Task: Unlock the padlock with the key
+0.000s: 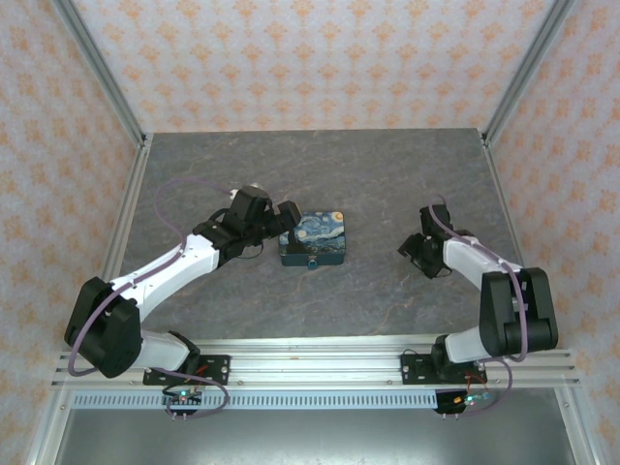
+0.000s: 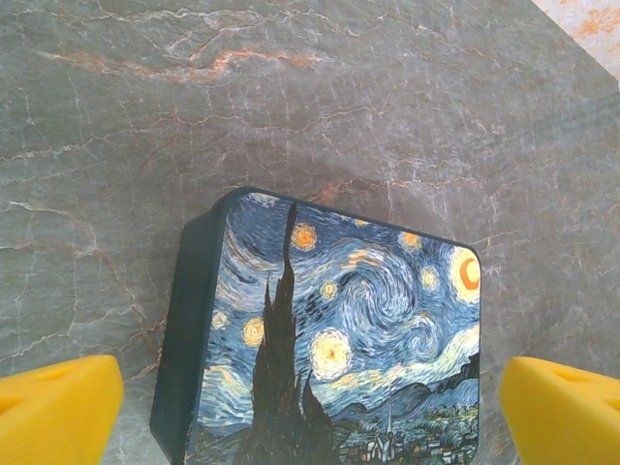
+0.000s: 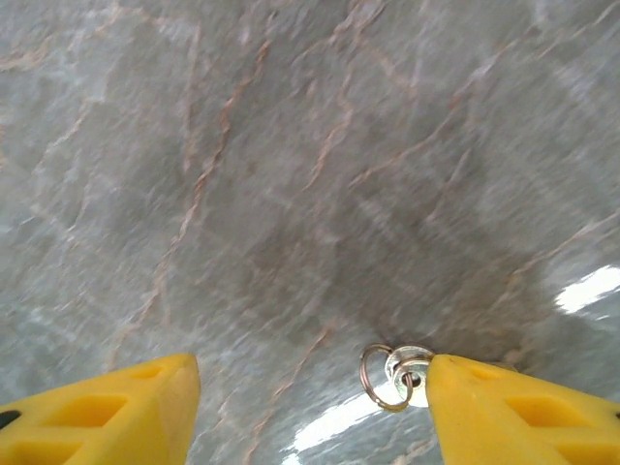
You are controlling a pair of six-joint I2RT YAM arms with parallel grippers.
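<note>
Counter (image 1: 387, 184): grey, marbled, with patterned panels on three sides. Box (image 1: 312, 239): swirl-print lid and teal sides, lying flat near the middle of the counter. Padlock (image 1: 313, 263): a tiny dark item against the middle of the box's near wall. It is too small in the top view to tell whether its shackle is shut. Left arm (image 1: 174, 266): stretched from its base toward the box, with the left jaws at the box's far left corner. In the left wrist view the two yellow left fingers (image 2: 58, 407) stand at the lower corners of the picture, with the printed lid between them. The left jaws are fully released and grasp nothing. Whether either finger touches the box cannot be told. Right arm (image 1: 484, 266): bent at the right of the counter, its right jaws lowered toward the surface and well apart from the box. In the right wrist view the right fingers (image 3: 504, 412) stand apart over bare counter, so the right jaws are released with nothing clamped between them. Key (image 3: 409, 368): a small silvery piece lying flat on the counter, threaded on a wire ring (image 3: 378, 380). It lies just inside the finger on the right of that picture, close against its tip. Contact between the two cannot be confirmed. A bright glare streak crosses the counter just beside the ring.
</note>
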